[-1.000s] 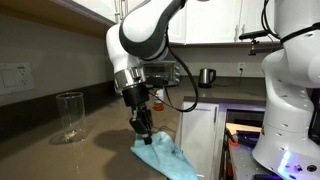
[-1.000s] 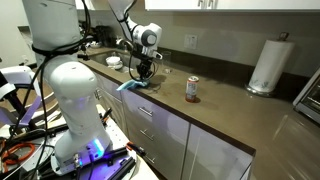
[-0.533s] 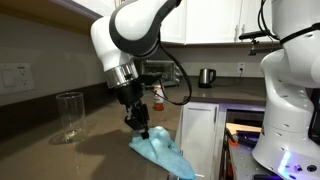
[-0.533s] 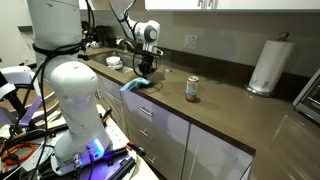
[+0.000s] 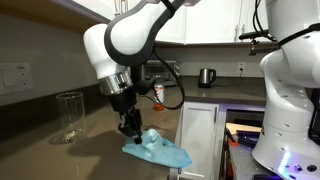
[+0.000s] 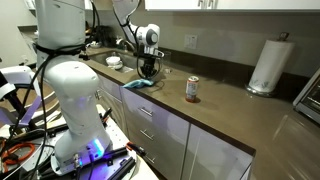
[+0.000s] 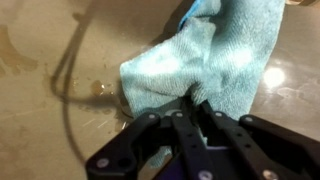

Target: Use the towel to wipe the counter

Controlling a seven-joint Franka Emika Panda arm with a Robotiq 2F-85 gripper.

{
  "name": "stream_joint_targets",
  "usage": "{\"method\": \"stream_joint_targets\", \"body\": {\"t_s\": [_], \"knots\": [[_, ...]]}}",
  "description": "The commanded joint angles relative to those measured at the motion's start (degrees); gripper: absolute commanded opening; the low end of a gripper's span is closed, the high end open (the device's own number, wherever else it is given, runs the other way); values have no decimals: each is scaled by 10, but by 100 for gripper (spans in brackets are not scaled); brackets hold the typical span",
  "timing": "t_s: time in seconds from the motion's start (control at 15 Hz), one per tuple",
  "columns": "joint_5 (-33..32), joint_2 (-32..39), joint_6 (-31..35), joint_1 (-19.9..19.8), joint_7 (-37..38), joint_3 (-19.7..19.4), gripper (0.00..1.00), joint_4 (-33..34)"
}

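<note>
Wrist view: my end effector (image 7: 190,100) is clenched on a bunched fold of the towel (image 7: 215,55), fingers pinching it from above. The rest of the turquoise cloth fans out away from the fingers and lies on the grey-brown bench (image 7: 50,70). In both exterior views the arm comes down steeply, with the end effector tip down at the towel's edge. The towel sits on the bench near the front edge, above the white cabinet fronts (image 6: 165,135). In an exterior view an empty drinking glass (image 5: 70,115) stands upright, apart from the towel, closer to the wall. In an exterior view a small can (image 6: 192,89) stands upright further along the bench, well apart from the cloth. Past it a paper towel roll (image 6: 267,65) stands upright by the back wall. A dark kettle (image 5: 206,76) sits at the far end.
</note>
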Motion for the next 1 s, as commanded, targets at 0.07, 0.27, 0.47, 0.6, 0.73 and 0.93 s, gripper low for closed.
{"method": "stream_joint_targets", "body": {"t_s": [0.07,0.27,0.47,0.6,0.73,0.93], "knots": [[1,0,-1,5,-1,-4,9,2],[1,0,-1,5,-1,-4,9,2],[-4,-1,-7,6,16,-8,5,-1],[-7,-4,-4,6,24,-12,5,-10],[-10,-8,-4,7,39,-18,5,-21],[-18,-22,7,8,59,-24,5,-46]]}}
